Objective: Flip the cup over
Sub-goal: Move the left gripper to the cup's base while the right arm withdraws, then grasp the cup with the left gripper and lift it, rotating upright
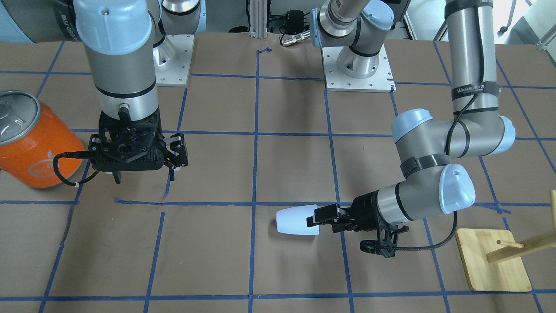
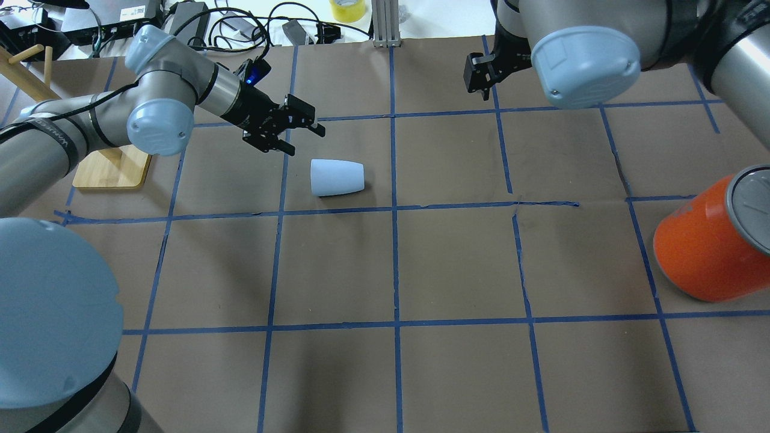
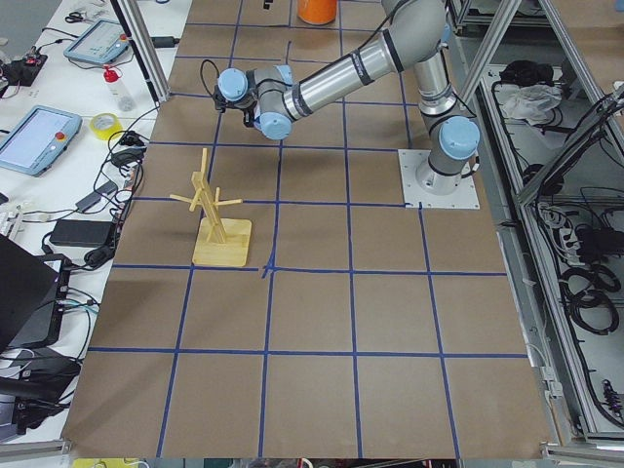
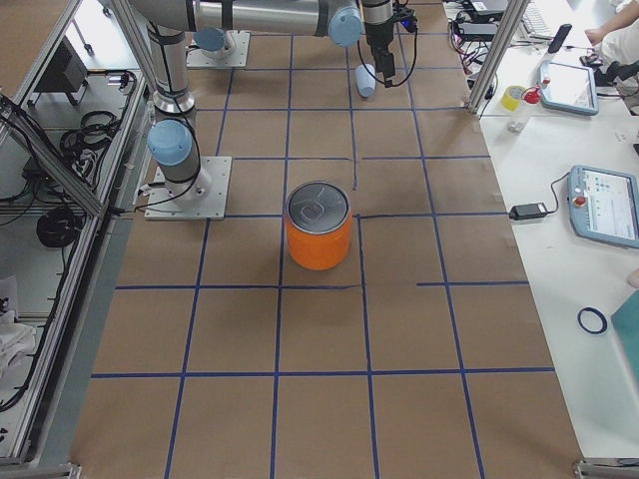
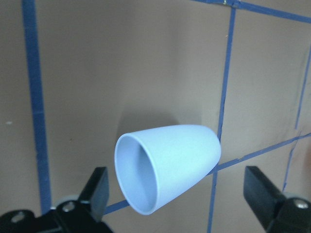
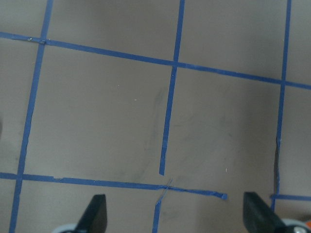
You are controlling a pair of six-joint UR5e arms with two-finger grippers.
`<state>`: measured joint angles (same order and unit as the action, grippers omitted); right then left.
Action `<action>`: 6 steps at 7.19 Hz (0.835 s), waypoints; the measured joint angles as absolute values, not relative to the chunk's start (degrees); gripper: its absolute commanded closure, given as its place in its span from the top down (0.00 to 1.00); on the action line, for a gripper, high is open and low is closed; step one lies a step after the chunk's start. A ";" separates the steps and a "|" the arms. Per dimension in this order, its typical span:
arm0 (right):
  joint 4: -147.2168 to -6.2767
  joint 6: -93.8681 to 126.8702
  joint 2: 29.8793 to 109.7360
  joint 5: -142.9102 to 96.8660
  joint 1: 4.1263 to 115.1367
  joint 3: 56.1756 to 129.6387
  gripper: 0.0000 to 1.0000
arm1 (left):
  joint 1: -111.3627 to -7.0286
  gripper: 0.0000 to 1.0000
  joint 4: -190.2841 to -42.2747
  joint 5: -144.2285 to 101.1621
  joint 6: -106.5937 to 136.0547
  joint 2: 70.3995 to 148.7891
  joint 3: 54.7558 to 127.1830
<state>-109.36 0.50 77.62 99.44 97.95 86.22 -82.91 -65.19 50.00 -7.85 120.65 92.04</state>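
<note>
The pale-blue cup (image 2: 337, 177) lies on its side on the brown table, its open mouth toward my left gripper and its base pointing away. It also shows in the front view (image 1: 295, 221) and the left wrist view (image 5: 167, 165). My left gripper (image 2: 304, 139) is open and still well above the table, short of the cup's mouth. In the left wrist view its fingers (image 5: 99, 189) stand on either side of the rim, and I see no contact. My right gripper (image 1: 144, 176) is open and empty, hanging above bare table far from the cup; the right wrist view shows its fingers (image 6: 97, 213) over the tape lines.
A large orange can (image 2: 710, 246) with a silver lid stands at the robot's right side, beside the right gripper (image 1: 34, 143). A wooden peg stand on a square base (image 2: 111, 168) stands to the left of the left gripper. Blue tape lines (image 2: 394, 207) grid the table.
</note>
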 measured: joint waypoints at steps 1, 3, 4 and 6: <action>-107.44 4.46 78.06 99.29 97.86 86.43 1.00 | -83.00 0.91 -65.32 47.19 -8.09 122.04 92.56; -104.60 7.39 79.09 99.08 97.70 86.55 1.00 | -83.26 0.47 -65.53 45.85 -8.11 123.60 93.83; -102.98 7.72 79.99 98.94 97.71 86.57 1.00 | -83.74 0.14 -65.55 45.74 -7.84 123.90 94.09; -100.72 7.72 81.30 95.52 97.33 86.79 1.00 | -84.81 0.00 -65.53 45.76 -6.99 123.91 94.10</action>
